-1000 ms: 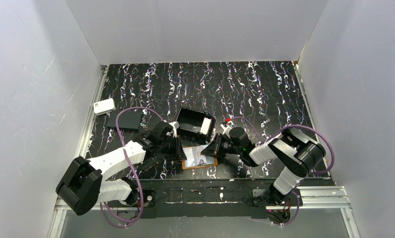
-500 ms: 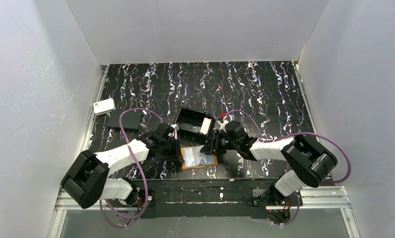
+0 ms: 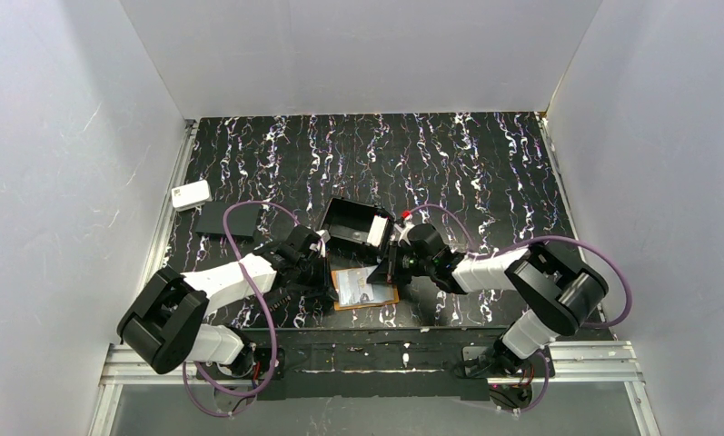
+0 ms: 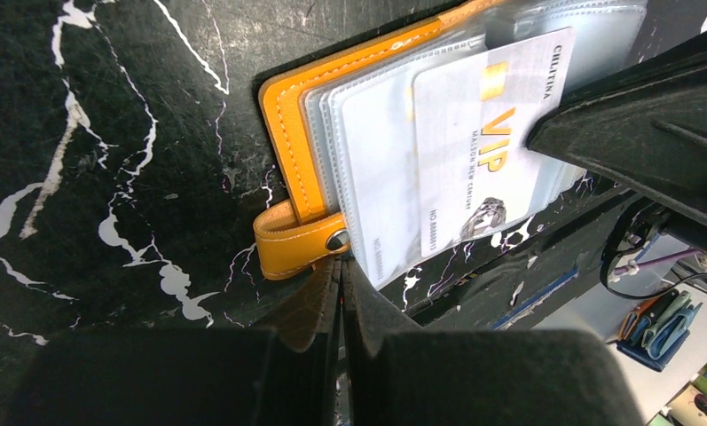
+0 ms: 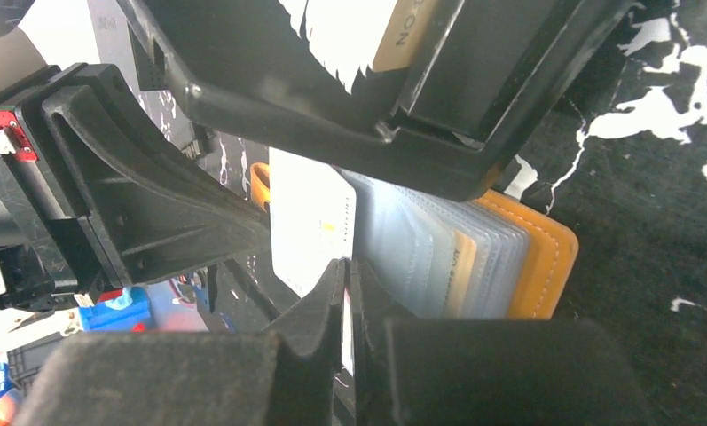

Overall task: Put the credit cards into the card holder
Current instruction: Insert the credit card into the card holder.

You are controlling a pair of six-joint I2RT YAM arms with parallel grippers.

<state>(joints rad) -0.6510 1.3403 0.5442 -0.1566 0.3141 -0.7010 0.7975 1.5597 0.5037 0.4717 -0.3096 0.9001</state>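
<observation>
Left pincer [image 4: 341, 275] closed; right pincer [image 5: 348, 271] closed; both aimed inward

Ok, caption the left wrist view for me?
Shut left gripper beside the tab of the open orange card holder, a VIP card lying across its clear pockets.

Bright and evenly lit from above in the top view, with soft white bounce off the walls and only faint, short shadows beneath the arms toward 6 o'clock. Slightly soft overall, yet clear enough on the white veining of the table [image 3: 485, 163]. Sharper in the left wrist view: crisp on the stitching of the card holder [image 4: 287, 133] and the print of the credit card [image 4: 483, 151], with a pale sheen over the clear sleeves at 1 o'clock. Black and blurred at 6 o'clock on the jaws, washed out at 4 o'clock. Dimmer and harsher in the right wrist view: blown white at 12 o'clock, out of focus at 6 o'clock.
</observation>
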